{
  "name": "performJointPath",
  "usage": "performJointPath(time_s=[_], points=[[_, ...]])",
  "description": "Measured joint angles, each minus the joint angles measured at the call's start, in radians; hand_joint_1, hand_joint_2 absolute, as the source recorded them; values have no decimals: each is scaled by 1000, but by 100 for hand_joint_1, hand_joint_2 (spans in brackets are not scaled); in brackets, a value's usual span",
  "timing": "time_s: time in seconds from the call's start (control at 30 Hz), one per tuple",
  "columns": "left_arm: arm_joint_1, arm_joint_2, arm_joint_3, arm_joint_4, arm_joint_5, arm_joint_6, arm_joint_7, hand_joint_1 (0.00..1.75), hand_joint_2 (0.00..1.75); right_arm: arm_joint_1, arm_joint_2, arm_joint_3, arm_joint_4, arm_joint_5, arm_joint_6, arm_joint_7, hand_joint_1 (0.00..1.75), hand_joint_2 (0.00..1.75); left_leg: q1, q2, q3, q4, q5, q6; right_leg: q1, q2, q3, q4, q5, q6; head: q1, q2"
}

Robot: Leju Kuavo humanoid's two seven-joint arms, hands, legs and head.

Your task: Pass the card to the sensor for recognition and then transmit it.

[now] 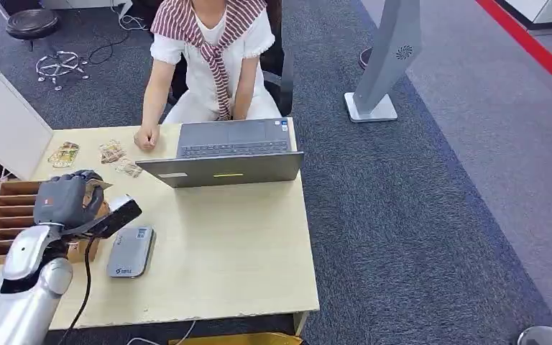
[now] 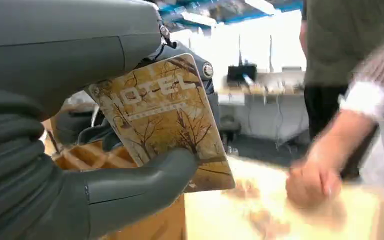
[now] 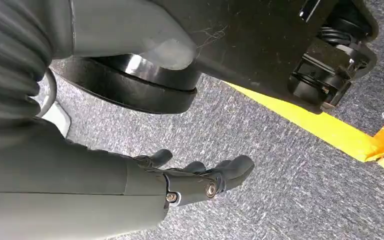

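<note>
Left hand [image 2: 80,165] pinches a hotel card [image 2: 167,122] above the wooden slotted box [image 1: 14,215]; right hand [image 3: 180,182] hangs empty, fingers apart.

This place looks like an office, arranged for a card-scanning task. A person [image 1: 212,61] sits on a black office chair [image 1: 282,68] behind a light wooden desk [image 1: 237,244] with an open laptop [image 1: 226,151] on it. The floor is grey carpet [image 1: 431,215]. A wooden box with compartments [image 1: 14,212] stands on the desk, and a small grey card reader [image 1: 131,251] lies beside it. The left wrist view shows more desks with a monitor [image 2: 241,73] behind, under bright ceiling lights.
</note>
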Motion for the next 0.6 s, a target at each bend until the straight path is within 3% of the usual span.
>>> performJointPath(time_s=[0.2, 0.6], points=[[138, 22, -65, -93, -21, -25, 24, 175, 175, 1, 0, -2, 0, 0, 0, -1, 0, 175, 0, 3, 0, 0, -1, 0, 1, 4, -2, 0, -1, 0, -1, 0], [155, 42, -89, -120, -15, -32, 27, 175, 175, 1, 0, -2, 0, 0, 0, -1, 0, 175, 0, 3, 0, 0, -1, 0, 0, 3, -2, 0, -1, 0, -1, 0]])
